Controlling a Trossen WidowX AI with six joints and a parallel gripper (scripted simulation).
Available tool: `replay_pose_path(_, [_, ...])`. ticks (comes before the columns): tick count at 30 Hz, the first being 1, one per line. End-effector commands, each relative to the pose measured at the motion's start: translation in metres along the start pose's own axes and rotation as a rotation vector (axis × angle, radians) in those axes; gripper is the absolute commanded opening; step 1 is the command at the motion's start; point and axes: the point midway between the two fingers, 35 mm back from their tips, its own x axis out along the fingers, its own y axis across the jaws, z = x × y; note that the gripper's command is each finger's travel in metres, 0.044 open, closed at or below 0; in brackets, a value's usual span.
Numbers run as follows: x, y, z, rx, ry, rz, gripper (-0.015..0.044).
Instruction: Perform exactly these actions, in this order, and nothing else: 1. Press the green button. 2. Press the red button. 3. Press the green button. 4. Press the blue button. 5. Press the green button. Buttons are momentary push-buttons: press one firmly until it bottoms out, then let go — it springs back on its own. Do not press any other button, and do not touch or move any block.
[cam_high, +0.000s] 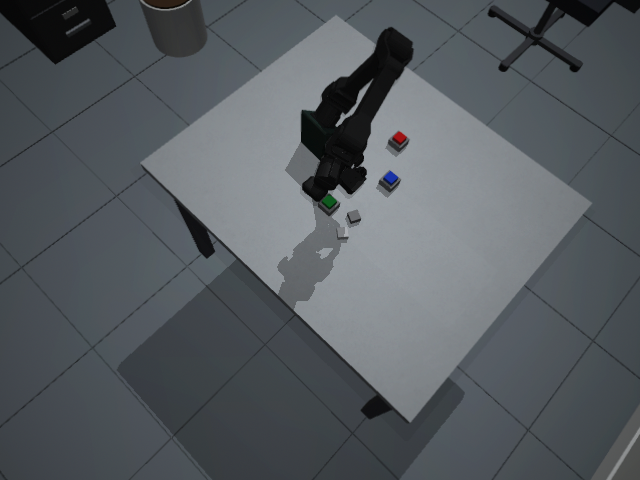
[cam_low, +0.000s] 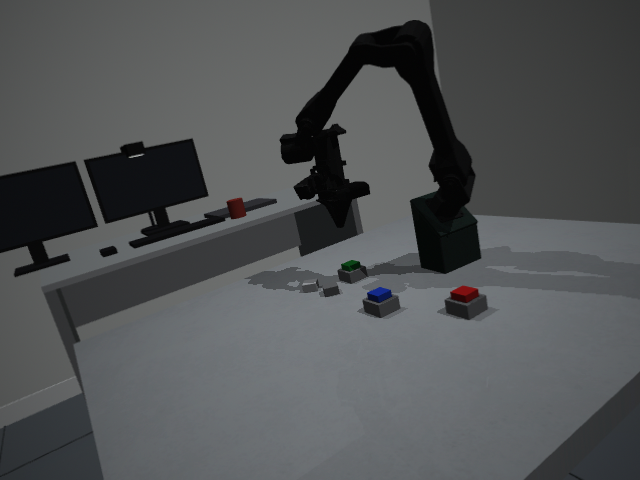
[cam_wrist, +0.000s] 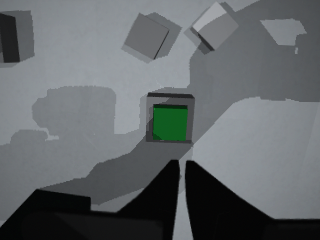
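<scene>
The gripper (cam_low: 338, 221) is hanging with its fingers almost closed and holding nothing, just above the green button (cam_low: 351, 265), which is sitting near the middle of the table (cam_low: 258, 392). Two small blocks (cam_low: 320, 287) are lying just beyond the button, so any forward move is needing care; the right side is having more room.
</scene>
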Motion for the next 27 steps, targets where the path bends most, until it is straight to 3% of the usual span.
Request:
replay_pose_path(1, [-0.003,0.011,0.005,0.000,0.018,0.008,0.0020])
replay_pose_path(7, [-0.009,0.099,0.060,0.006,0.013,-0.014,0.0020])
replay_pose_path(13, [-0.004,0.196,0.076,-0.003,0.015,0.024,0.0020])
replay_pose_path(20, [-0.001,0.199,0.076,-0.003,0.016,0.025,0.0020])
replay_pose_path(24, [0.048,0.200,0.076,-0.003,0.015,0.026,0.0020])
replay_pose_path(27, [0.058,0.201,0.075,-0.004,0.015,0.028,0.0020])
